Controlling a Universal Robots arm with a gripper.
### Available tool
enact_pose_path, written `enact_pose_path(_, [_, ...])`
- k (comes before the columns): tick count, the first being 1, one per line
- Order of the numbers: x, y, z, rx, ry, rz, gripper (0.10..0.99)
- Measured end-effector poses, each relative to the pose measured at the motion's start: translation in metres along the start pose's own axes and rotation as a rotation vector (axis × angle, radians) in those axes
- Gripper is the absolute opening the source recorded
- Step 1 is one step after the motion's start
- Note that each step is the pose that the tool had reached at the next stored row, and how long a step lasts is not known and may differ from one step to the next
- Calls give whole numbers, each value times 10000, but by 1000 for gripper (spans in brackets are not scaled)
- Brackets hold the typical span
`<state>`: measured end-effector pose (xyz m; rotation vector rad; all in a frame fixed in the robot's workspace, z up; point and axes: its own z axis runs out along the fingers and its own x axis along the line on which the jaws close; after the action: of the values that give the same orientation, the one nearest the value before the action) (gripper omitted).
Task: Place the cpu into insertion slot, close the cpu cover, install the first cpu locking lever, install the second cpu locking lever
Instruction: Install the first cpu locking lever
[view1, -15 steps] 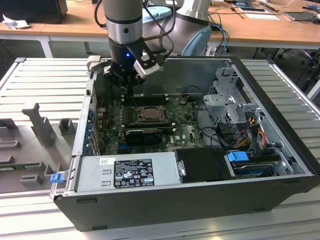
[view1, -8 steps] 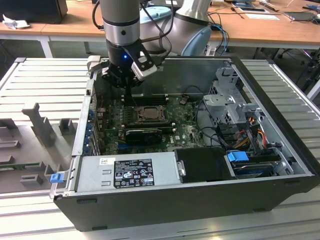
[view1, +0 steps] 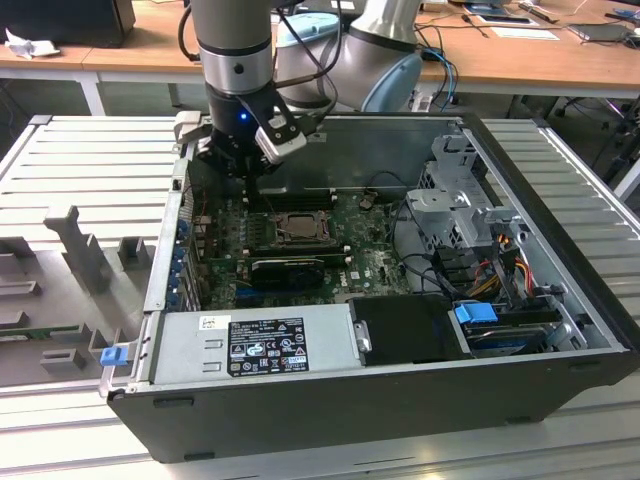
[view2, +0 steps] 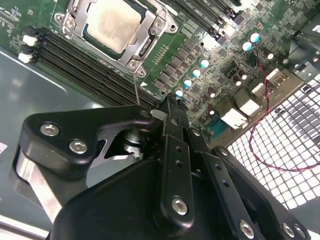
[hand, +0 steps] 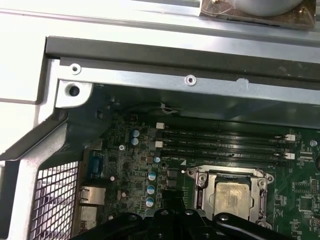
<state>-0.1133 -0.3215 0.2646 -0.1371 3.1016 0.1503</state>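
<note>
Although the small silvery-grey square cpu (view2: 112, 22) lies in the black-framed square insertion slot (hand: 210, 195) under the closed thin silvery metal cpu cover (view2: 150, 37), a thin wire locking lever (view2: 136, 87) stands raised, so I judge locking unfinished. My black gripper (view2: 170, 106), tips drawn together, points downward just beside that lever.

End effector (view1: 228, 165) near the insertion slot (view1: 297, 228), inside an open computer case (view1: 400, 400)
</note>
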Motion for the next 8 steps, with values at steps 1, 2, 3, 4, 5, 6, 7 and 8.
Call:
enact_pose_path(1, [8, 0, 2, 1, 0, 1, 106])
enact_pose_path(2, [15, 1, 6, 0, 1, 0, 106])
enact_pose_path(3, [19, 1, 8, 0, 0, 0, 106])
enact_pose_path(4, [26, 1, 13, 0, 0, 1, 106])
enact_pose_path(5, [39, 2, 17, 0, 1, 0, 106])
enact_pose_path(6, [46, 2, 21, 0, 0, 0, 106])
enact_pose_path(7, [52, 3, 25, -1, -1, 0, 106])
enact_pose_path(8, [54, 13, 34, 0, 0, -1, 106])
